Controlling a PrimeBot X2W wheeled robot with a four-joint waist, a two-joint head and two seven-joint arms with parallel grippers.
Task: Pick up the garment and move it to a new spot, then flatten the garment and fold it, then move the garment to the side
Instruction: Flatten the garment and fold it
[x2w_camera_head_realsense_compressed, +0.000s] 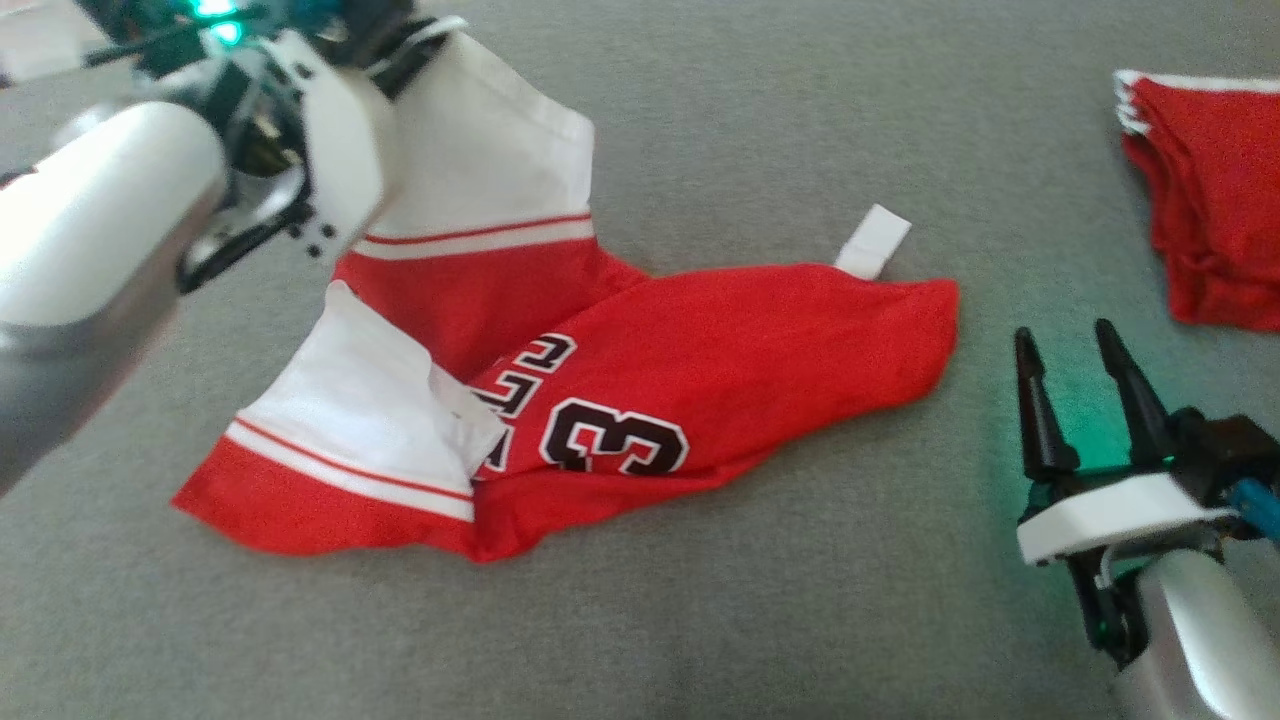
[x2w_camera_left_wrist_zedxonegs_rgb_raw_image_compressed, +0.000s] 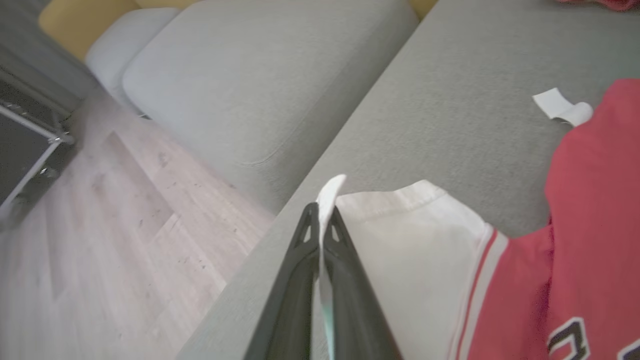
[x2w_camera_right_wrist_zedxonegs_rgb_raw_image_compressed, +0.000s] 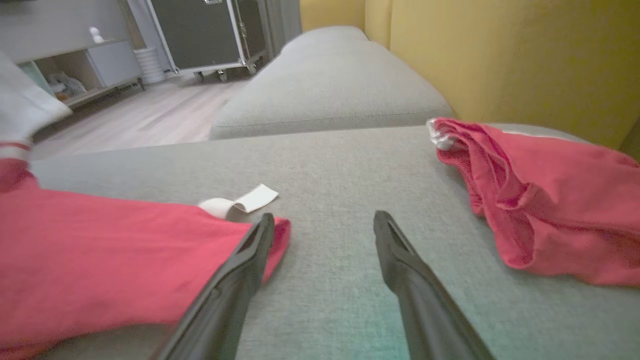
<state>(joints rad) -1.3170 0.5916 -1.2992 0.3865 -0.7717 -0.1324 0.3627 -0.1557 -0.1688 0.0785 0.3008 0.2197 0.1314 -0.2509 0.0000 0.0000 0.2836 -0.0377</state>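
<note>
The garment (x2w_camera_head_realsense_compressed: 700, 350) is a red jersey with white trim and a black number, lying crumpled on the grey cushion (x2w_camera_head_realsense_compressed: 700, 600). My left gripper (x2w_camera_left_wrist_zedxonegs_rgb_raw_image_compressed: 320, 212) is shut on the garment's white hem, and that corner is lifted at the far left. In the head view the left gripper (x2w_camera_head_realsense_compressed: 400, 45) sits at the top left over the raised white cloth. A white tag (x2w_camera_head_realsense_compressed: 873, 241) sticks out at the garment's far edge. Off to the garment's right, my right gripper (x2w_camera_head_realsense_compressed: 1070, 350) stands open above the cushion, its left finger (x2w_camera_right_wrist_zedxonegs_rgb_raw_image_compressed: 250, 250) just clear of the red edge (x2w_camera_right_wrist_zedxonegs_rgb_raw_image_compressed: 100, 250).
A second red garment (x2w_camera_head_realsense_compressed: 1210, 200) lies bunched at the far right of the cushion (x2w_camera_right_wrist_zedxonegs_rgb_raw_image_compressed: 550, 200). Another grey cushion (x2w_camera_right_wrist_zedxonegs_rgb_raw_image_compressed: 330, 85) lies beyond, with a yellow wall (x2w_camera_right_wrist_zedxonegs_rgb_raw_image_compressed: 500, 50) behind it. Wooden floor (x2w_camera_left_wrist_zedxonegs_rgb_raw_image_compressed: 100, 225) drops off past the cushion's left edge.
</note>
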